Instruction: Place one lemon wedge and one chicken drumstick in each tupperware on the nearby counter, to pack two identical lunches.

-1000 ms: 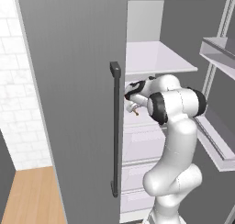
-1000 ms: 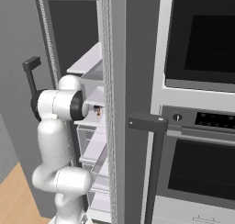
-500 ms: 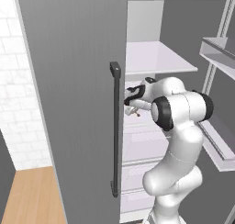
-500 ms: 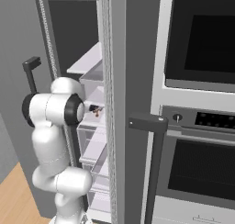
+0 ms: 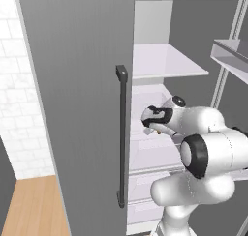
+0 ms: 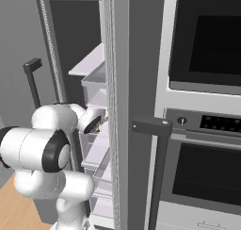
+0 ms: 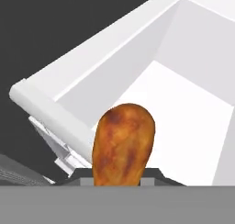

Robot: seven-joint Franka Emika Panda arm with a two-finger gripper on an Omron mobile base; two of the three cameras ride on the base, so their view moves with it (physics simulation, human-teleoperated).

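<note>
Light is even and flat in all three views, with no single source to be seen. The fridge door [image 5: 82, 109] is a smooth mid grey without glare. The oven window [image 6: 207, 40] is very dark, nearly black. In the hand view the white drawer [image 7: 183, 94] is bright, its walls softly shaded, and the drumstick [image 7: 123, 142] looks slightly soft. Edges are jagged, with no lens distortion

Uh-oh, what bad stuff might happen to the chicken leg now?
The tool grips only one end of the chicken drumstick, so it might slip out and drop into the white fridge drawer. Backing out, the arm might bump the fridge door beside it.
</note>
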